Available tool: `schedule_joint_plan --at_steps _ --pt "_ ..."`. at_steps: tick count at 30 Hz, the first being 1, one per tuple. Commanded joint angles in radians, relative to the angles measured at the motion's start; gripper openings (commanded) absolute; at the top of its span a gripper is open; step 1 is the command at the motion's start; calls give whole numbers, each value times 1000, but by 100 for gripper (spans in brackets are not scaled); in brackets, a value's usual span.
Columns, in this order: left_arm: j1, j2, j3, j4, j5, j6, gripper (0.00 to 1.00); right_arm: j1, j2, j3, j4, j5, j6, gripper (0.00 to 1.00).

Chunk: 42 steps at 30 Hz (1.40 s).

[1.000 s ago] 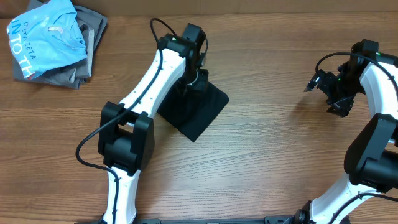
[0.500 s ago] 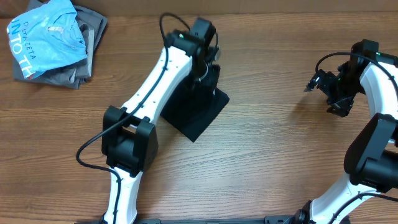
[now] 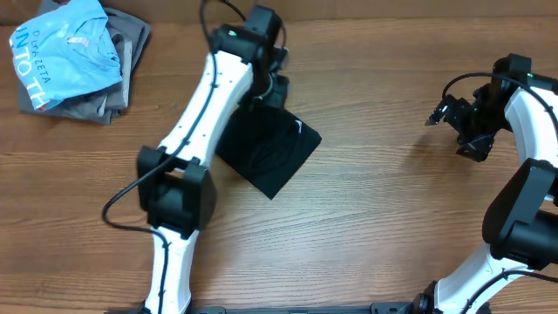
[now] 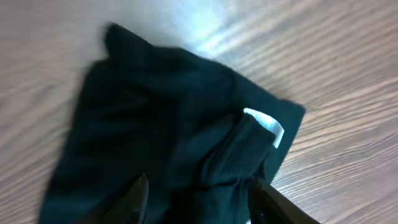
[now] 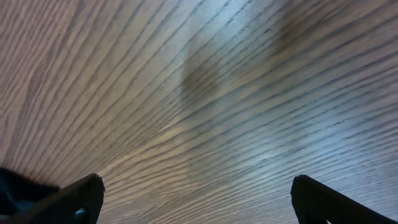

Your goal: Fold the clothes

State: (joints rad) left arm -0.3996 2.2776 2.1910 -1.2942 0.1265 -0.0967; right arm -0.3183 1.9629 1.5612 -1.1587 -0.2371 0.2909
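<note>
Lifting the left gripper (image 4: 199, 193) straight up, jaws apart and clamping nothing, should leave the plain black soft fabric garment (image 3: 270, 153) folded flat mid-table. The right gripper (image 5: 196, 196), jaws wide apart, hangs well away over the wooden table (image 3: 375, 218).

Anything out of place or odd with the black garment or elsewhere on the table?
The black garment lies diagonally, not squared up, with a white tag poking out near one corner. The blue and grey clothes at the overhead view's top left sit in a folded stack.
</note>
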Motion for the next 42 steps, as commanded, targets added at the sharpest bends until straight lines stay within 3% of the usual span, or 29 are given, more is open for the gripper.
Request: schedule_joint_plan --at_steps 1,6,13,20,21,24,25,27,30,33,36,42 --pt "-46 88 -18 4 5 31 56 4 -4 -4 1 -19 -3 100" --pt "-78 158 -18 -15 72 31 52 4 -4 -4 -2 -19 -4 100" --pt "-118 196 -18 -19 235 54 30 4 -4 -4 2 -19 -3 100" --pt "-141 151 70 -77 241 100 27 4 -4 -4 2 -19 -3 100" --pt "-142 145 90 -90 241 111 29 4 -4 -4 2 -19 -3 100" --pt "-146 132 159 -156 277 130 49 4 -4 -4 3 -19 -3 100" --pt "-147 132 181 -203 346 159 66 4 -4 -4 2 -19 -3 100" --pt "-147 132 182 -250 433 202 79 4 -4 -4 2 -19 -3 100" --pt "-151 132 182 -321 532 283 84 4 -4 -4 6 -19 -3 100" --pt "-155 127 183 -378 537 339 86 4 -4 -4 6 -20 -3 100" --pt "-142 109 188 -376 445 307 93 4 -4 -4 3 -19 -3 100" --pt "-47 53 196 -355 306 259 96 4 -4 -4 2 -19 -4 100"
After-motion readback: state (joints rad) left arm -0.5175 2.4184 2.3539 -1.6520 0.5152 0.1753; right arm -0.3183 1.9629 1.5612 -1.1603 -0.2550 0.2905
